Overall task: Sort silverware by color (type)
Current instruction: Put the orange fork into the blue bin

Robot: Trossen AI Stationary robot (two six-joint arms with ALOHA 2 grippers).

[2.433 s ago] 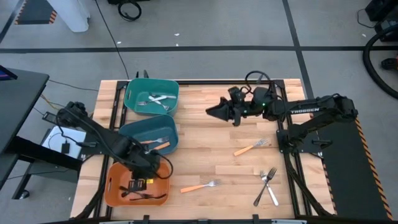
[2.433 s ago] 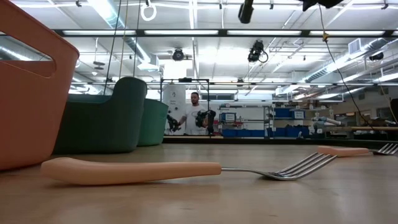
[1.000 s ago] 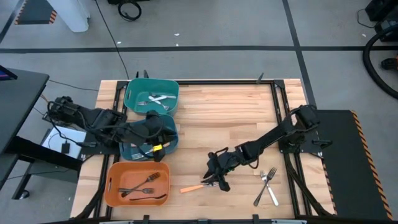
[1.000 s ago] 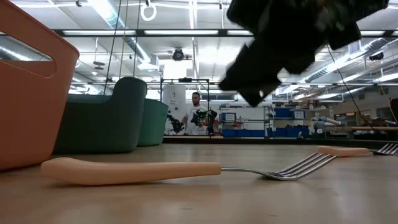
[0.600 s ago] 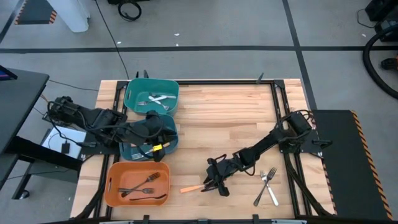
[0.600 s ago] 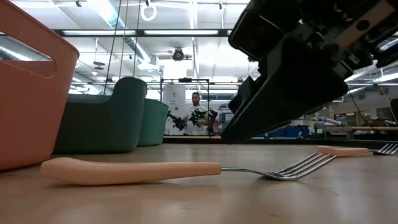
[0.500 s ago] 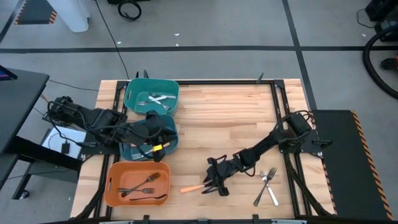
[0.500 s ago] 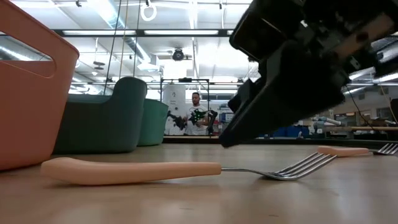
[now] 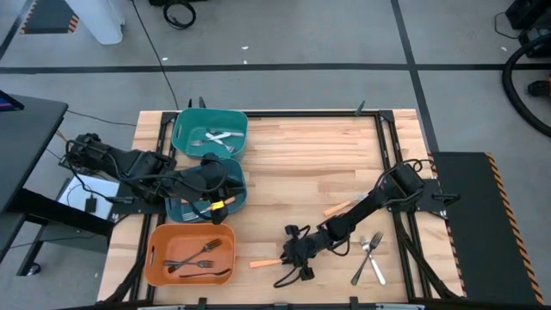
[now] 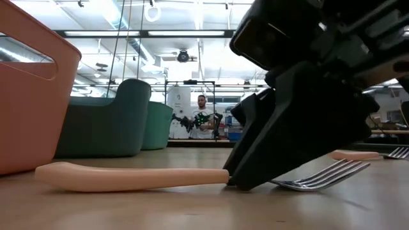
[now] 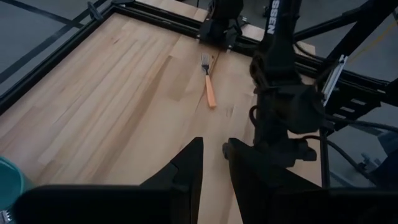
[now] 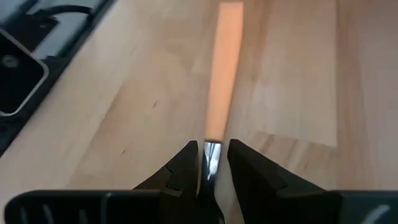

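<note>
An orange-handled fork (image 9: pixel 263 263) lies flat on the table near its near edge; the low view shows its handle (image 10: pixel 128 177) and tines. My right gripper (image 9: pixel 290 258) reaches down to it, open around the metal neck (image 12: pixel 209 149). My left gripper (image 9: pixel 222 182) hovers open and empty over the dark teal bin (image 9: pixel 237 200). A second orange-handled fork (image 9: pixel 337 207), a dark fork and a white-handled fork (image 9: pixel 370 252) lie on the right part of the table. White-handled forks lie in the green bin (image 9: pixel 185 129), dark forks in the orange bin (image 9: pixel 157 258). My right gripper has the fork between its two open fingers at the metal neck (image 12: pixel 209 149), just where the orange handle (image 12: pixel 224 74) ends. The fingers (image 10: pixel 255 179) slant down from the table's right, in line with the fork. The handle rests on the table.
Three bins stand in a row along the table's left side. My right arm (image 9: pixel 379 200) stretches low across the right half, over the second orange fork. Black frame rails run along the table's edges (image 9: pixel 392 155). A person stands far off in the room (image 10: pixel 200 118).
My right gripper has moved down and toward the near edge onto the orange-handled fork, its fingers open around the neck. In the low view the fork has slid slightly along the table and its tines have shifted.
</note>
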